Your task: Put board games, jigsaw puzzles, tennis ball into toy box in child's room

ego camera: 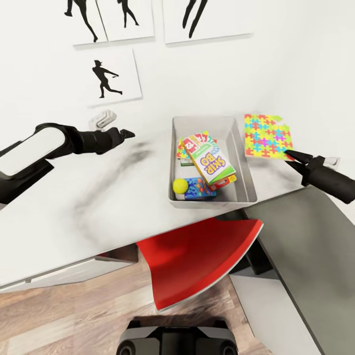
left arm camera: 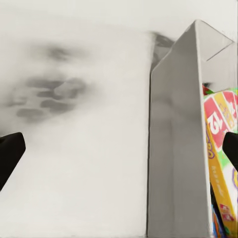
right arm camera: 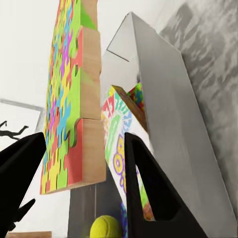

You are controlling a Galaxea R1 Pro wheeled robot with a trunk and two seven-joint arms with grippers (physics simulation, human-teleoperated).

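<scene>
The toy box [ego camera: 246, 190], a grey tray, stands on the table [ego camera: 98, 197]. In it the Skip-Bo board game [ego camera: 209, 160] leans on other colourful boxes, over a blue box [ego camera: 199, 190], and the tennis ball [ego camera: 180, 186] lies in the near left corner. A jigsaw puzzle [ego camera: 267, 135] is held in the air just right of the tray. My right gripper [ego camera: 291, 155] is closed on its near right corner, and the puzzle's edge [right arm camera: 69, 99] stands between the fingers [right arm camera: 148, 188]. My left gripper [ego camera: 125, 133] hovers open over bare table left of the tray wall [left arm camera: 173, 148].
A red chair [ego camera: 197, 256] is tucked under the table's front edge. The dark grey cabinet section [ego camera: 305, 236] joins on at the right under my right arm. A small white object [ego camera: 102, 119] lies by the wall behind my left arm. Baseball silhouettes [ego camera: 104, 78] hang on the wall.
</scene>
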